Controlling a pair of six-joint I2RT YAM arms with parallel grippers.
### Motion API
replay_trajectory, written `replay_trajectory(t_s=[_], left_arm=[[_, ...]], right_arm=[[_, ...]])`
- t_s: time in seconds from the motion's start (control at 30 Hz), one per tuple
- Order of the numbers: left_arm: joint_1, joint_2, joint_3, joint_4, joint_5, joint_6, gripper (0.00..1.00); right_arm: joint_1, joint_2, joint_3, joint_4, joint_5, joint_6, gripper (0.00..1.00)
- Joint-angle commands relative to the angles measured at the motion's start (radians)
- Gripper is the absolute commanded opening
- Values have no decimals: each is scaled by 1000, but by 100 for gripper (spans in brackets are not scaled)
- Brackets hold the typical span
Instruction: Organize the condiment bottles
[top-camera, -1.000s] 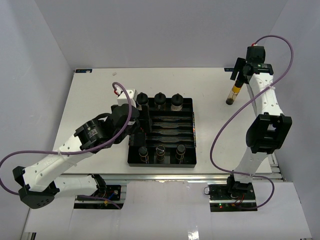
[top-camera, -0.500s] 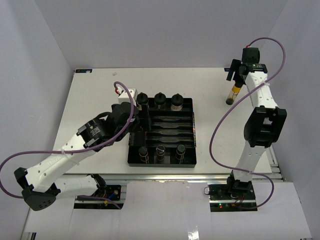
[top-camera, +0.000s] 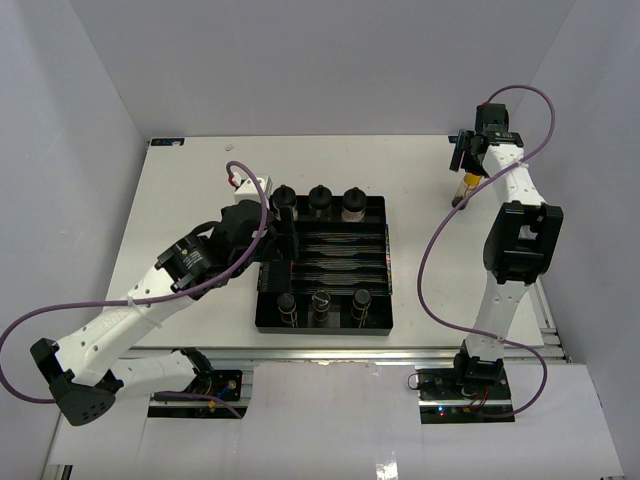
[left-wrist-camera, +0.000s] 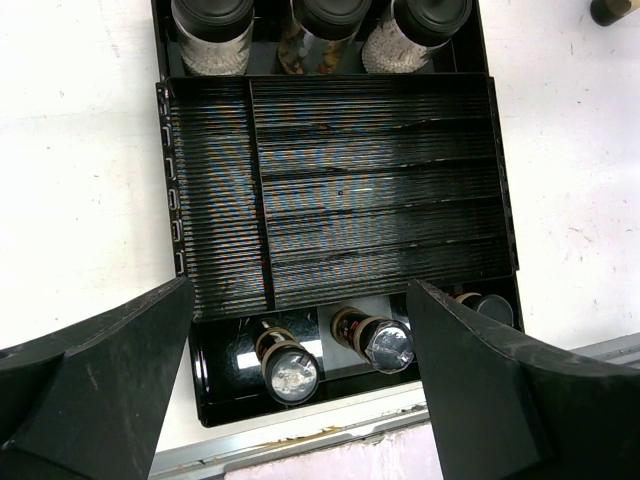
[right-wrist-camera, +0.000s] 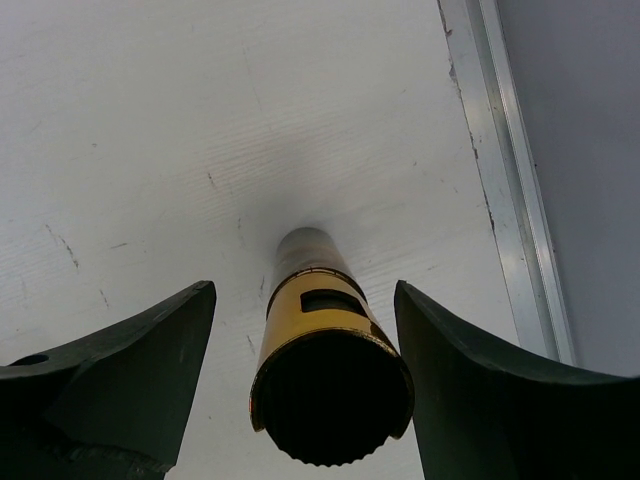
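Tray (top-camera: 387, 262) mid-table: three squat condiment bottles (top-camera: 320, 198) in the far row, three slim bottles (top-camera: 321, 305) in the near row, ribbed middle section bare. One outlier: yellow bottle (right-wrist-camera: 320, 330), black cap, upright on the table (top-camera: 180, 220) at far right, well apart from the tray. Right gripper (right-wrist-camera: 303, 300) straddles it from above, jaws parted, gap showing on both sides, no grip yet. Left gripper (left-wrist-camera: 298, 300) hovers over the tray's left part, spread wide, empty. Judgement: six placed; left to do: grasp the yellow bottle and bring it to the tray
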Motion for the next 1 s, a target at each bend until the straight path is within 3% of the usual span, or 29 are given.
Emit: replay_trajectory(t_s=[0.0,0.4,0.47,0.7,0.97], left_arm=[[8,-21,8,14,18,13,98],[15,-17,25,-3,14,5,98],[18,-16,35,-5,16,3,98],[25,-6,83,-41,46,29,98],[63,1,367,-251,49,26,98]], right_arm=[[-3,-8,31,38,29,-24,74],[7,-60,11,12,18,-66,23],[27,-106,8,-11,28,-73,9],[186,-322,-39,-65,-6,-108,8],[427,-483,-98,-4,-208,-63,8]])
